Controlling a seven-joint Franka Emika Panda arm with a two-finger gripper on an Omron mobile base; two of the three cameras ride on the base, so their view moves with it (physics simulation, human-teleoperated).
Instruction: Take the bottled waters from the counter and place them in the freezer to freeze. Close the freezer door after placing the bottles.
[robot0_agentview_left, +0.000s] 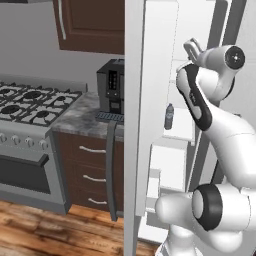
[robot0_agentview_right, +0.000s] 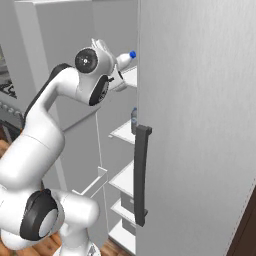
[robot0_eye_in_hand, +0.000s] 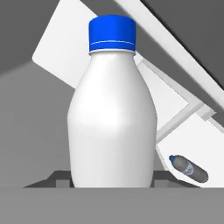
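White freezer shelves (robot0_agentview_right: 125, 131) showed in the frame's background while the gripper (robot0_eye_in_hand: 112, 181), clamped low on the milky bottle (robot0_eye_in_hand: 112, 118), carried a rigid, smooth, probably slippery load best held around its body.

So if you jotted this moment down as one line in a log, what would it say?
claw: shut on milky white bottle | place: inside open freezer | clear greyish bottle: already on a freezer shelf | freezer door: open
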